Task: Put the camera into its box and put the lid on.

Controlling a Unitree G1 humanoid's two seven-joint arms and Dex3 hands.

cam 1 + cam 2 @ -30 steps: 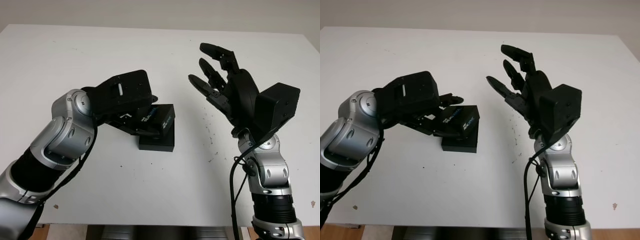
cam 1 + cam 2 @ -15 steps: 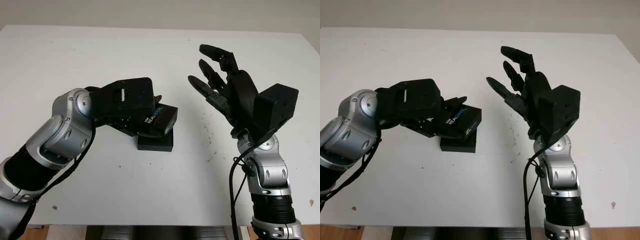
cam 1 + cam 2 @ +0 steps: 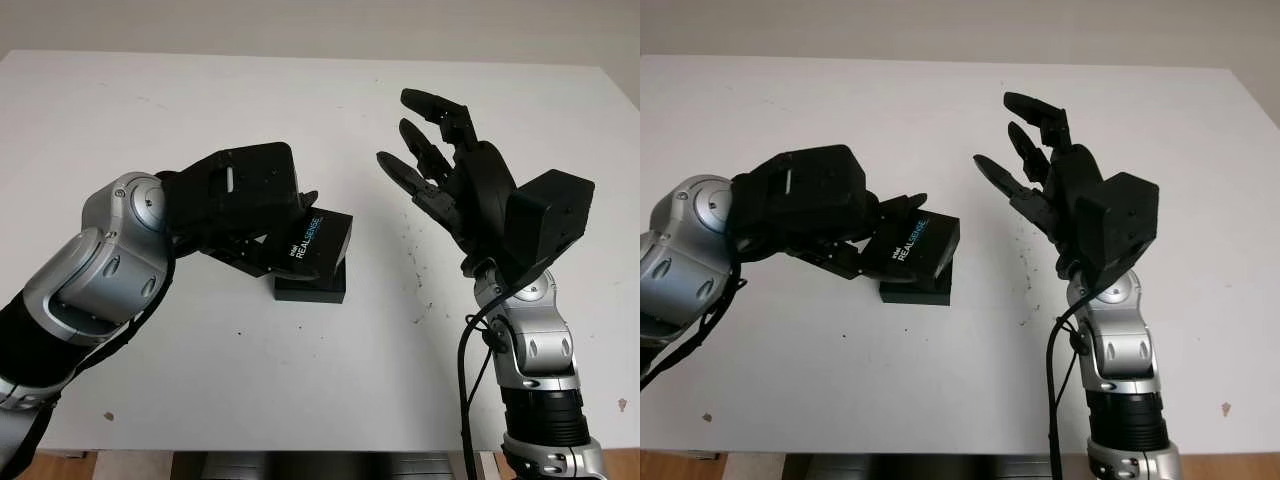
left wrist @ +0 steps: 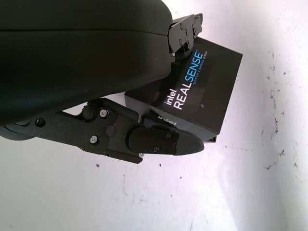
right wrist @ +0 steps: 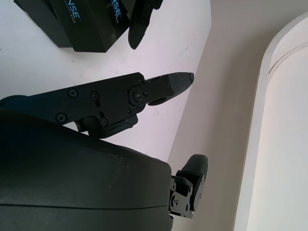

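My left hand [image 3: 298,232] is spread open around the black lid [image 3: 320,242], which is printed "intel REALSENSE". The lid rests tilted on the black box base [image 3: 312,289] at the table's middle. In the left wrist view, a finger [image 4: 159,142] lies along the lid's [image 4: 202,82] side edge and another is at its far edge. The lid hides the inside of the box. My right hand [image 3: 425,150] is open and raised in the air to the right of the box, palm toward it.
The white table [image 3: 200,110] has small dark specks [image 3: 418,262] to the right of the box. Its right edge [image 5: 204,82] runs close to a pale wall.
My left arm has swung a little to the left and turned the lid, so its printed face now tilts more toward me over the base. The right hand has not moved.
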